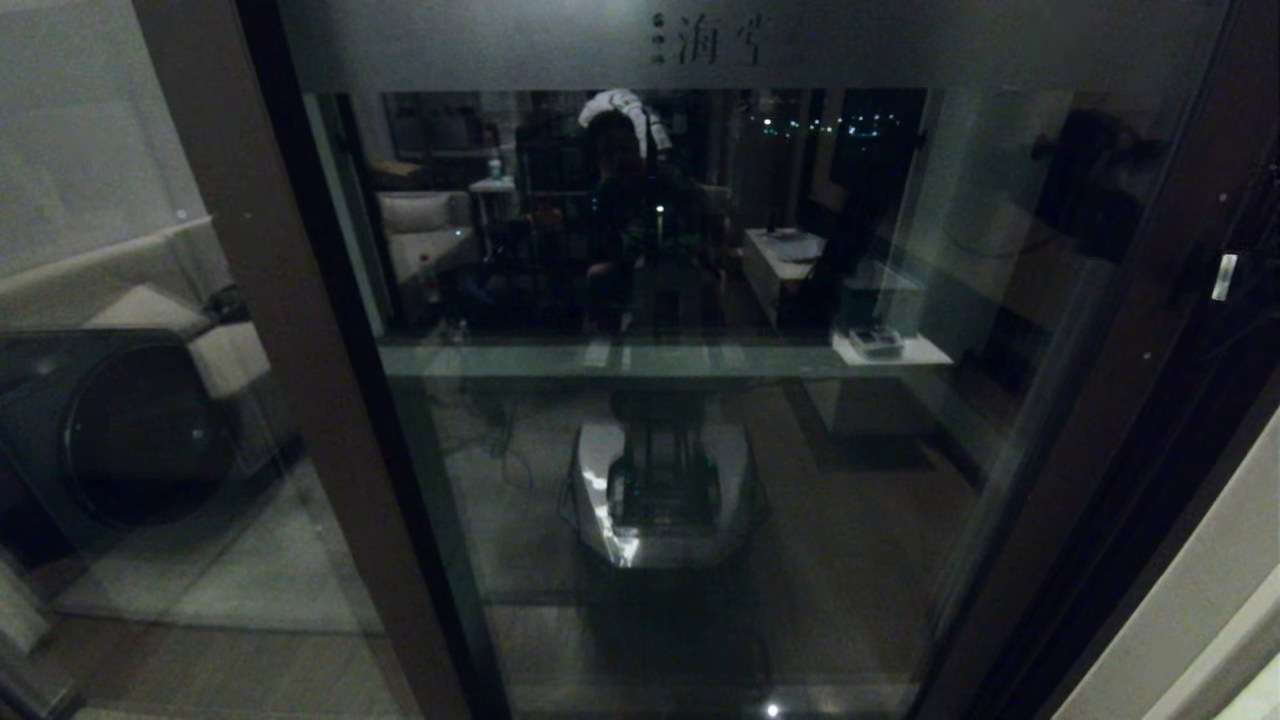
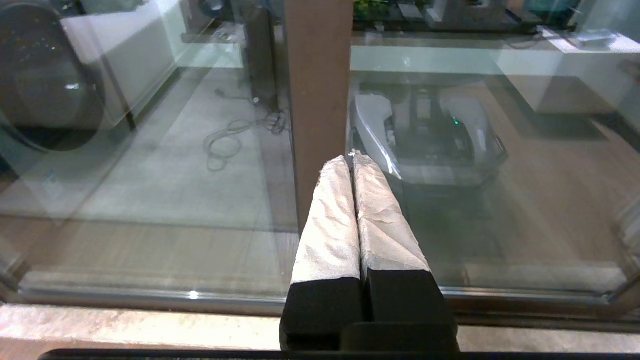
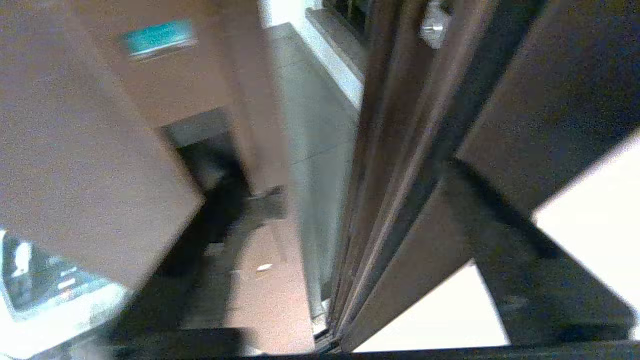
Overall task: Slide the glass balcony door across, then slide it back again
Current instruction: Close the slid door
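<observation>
Glass balcony door (image 1: 660, 400) fills the head view. Left tool (image 2: 354, 156), fingers pressed together, points at its brown upright (image 2: 317, 100). Right tool's state cannot be told.

A home at night, at the balcony threshold: a full-height glass balcony door (image 1: 640, 400) w/ dark brown frame and frosted top strip is faced. A front-loading washing machine (image 1: 120, 430) is seen behind the glass on the left. A living room w/ sofa (image 1: 425, 235) is reflected in the pane.
</observation>
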Controlling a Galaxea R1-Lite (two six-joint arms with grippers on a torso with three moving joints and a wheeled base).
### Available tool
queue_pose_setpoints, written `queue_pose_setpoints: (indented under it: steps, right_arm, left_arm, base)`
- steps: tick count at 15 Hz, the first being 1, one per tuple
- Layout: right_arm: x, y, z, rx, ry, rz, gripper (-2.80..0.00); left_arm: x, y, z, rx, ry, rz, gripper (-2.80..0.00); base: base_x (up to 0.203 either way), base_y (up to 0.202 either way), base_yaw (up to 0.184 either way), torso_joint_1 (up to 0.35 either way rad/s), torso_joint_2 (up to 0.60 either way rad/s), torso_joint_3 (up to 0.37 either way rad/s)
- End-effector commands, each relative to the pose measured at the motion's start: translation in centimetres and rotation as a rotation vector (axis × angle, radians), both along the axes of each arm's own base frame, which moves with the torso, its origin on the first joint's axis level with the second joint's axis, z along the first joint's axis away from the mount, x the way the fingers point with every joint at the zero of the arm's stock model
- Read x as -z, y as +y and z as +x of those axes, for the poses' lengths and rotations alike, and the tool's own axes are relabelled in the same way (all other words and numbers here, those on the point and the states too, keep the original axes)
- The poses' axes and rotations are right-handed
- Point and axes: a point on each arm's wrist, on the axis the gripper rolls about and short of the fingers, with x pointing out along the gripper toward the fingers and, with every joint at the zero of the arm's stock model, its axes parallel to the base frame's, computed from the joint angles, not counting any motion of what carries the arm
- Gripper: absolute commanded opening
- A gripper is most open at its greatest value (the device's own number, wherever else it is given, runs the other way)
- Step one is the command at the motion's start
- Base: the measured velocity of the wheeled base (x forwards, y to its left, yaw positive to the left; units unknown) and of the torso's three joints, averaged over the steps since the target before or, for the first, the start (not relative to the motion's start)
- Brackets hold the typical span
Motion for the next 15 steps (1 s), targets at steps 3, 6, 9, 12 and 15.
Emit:
queue_pose_setpoints:
  steps: [3, 6, 9, 12, 15]
  right_arm:
    - [0.1, -0.4, -0.1, 0.01, 0.003, 0.003, -2.8]
    - [-0.1, -0.5, -0.3, 0.013, -0.001, 0.001, -2.8]
    - [-0.3, -0.6, -0.5, 0.019, -0.006, -0.002, -2.8]
    - [-0.5, -1.0, -1.0, 0.034, -0.01, -0.002, -2.8]
    - [-1.3, -0.8, -2.1, 0.037, -0.024, -0.005, -2.8]
  left_arm:
    - [0.0, 0.0, 0.0, -0.001, 0.0, 0.0, -2.8]
    - [0.0, 0.0, 0.0, -0.001, 0.0, 0.0, -2.8]
    - [0.0, 0.0, 0.0, -0.001, 0.0, 0.0, -2.8]
    - [0.0, 0.0, 0.0, -0.001, 0.0, 0.0, -2.8]
    - [0.0, 0.0, 0.0, -0.001, 0.0, 0.0, -2.8]
  base:
    - [0.0, 0.0, 0.0, 0.0, 0.0, 0.0]
    - [0.0, 0.0, 0.0, 0.0, 0.0, 0.0]
    - [0.0, 0.0, 0.0, 0.0, 0.0, 0.0]
    - [0.0, 0.0, 0.0, 0.0, 0.0, 0.0]
    - [0.0, 0.0, 0.0, 0.0, 0.0, 0.0]
